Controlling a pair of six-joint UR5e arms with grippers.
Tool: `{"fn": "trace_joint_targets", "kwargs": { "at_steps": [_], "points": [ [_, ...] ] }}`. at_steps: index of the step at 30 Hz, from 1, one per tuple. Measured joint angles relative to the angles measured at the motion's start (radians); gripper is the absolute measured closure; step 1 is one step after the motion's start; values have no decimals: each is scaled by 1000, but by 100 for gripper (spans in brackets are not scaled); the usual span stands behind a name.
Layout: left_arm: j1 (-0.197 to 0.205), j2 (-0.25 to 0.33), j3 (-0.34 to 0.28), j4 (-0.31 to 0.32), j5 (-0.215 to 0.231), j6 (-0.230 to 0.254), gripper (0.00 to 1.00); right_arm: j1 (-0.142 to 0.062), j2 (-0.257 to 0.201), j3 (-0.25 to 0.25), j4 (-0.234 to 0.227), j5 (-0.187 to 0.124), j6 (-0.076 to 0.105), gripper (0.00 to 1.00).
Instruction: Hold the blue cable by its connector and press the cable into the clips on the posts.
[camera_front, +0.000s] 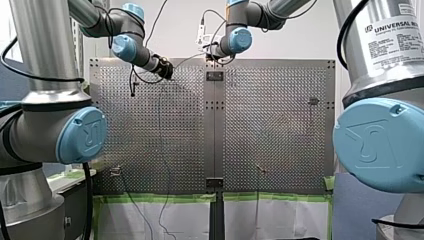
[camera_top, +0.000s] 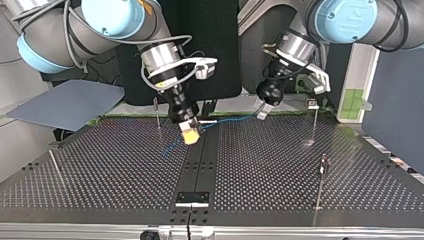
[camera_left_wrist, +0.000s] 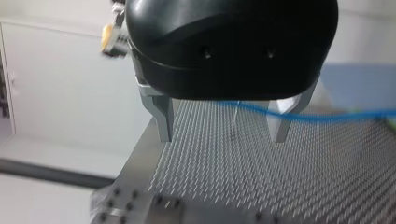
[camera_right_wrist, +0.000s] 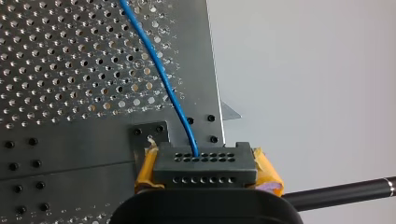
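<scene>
Plainly, my right hand (camera_right_wrist: 208, 181) is clamped on the black connector (camera_right_wrist: 205, 161), with its yellow pads (camera_right_wrist: 270, 175) pressed against the two ends. The blue cable (camera_right_wrist: 163, 79) leaves the connector's holed face and runs out over the perforated table (camera_top: 280, 165).

In the top view this hand hangs above the table's dark middle strip (camera_top: 200, 165), toward the edge farthest from that camera. From it the cable is strung across to my left hand (camera_top: 265, 111), which is near the same edge. The left hand's metal fingers (camera_left_wrist: 163, 119) stand wide apart and grip nothing. The cable crosses the gap between them and passes beyond one finger; I cannot tell whether it touches.

A thin post (camera_top: 158, 117) stands just beside my right hand. A second post (camera_top: 313, 122), with a clip (camera_top: 311, 103) on top, stands near my left hand by that far edge. A third post (camera_top: 320, 182) stands toward the near edge in the top view's right half, and a leaning rod (camera_top: 56, 169) stands near the left side edge. Between them the perforated stretch toward the near edge lies open.

Green tape (camera_front: 165, 198) lines the table's lower edge in the front view. There the label (camera_front: 395, 35) on my right arm reads "UNIVERSAL R", cut off at the side; its smaller print is too small to read.
</scene>
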Motion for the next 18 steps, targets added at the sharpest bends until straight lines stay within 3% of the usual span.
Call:
{"fn": "trace_joint_targets", "kwargs": {
  "at_steps": [12, 18],
  "points": [
    [-99, -22, -30, 97, 100, -100, 2, 0, 1, 0, 0, 0, -1, 100],
    [-115, -43, -30, 151, 147, -153, 2, -1, 1, 0, 0, -2, 0, 100]
  ]
}}
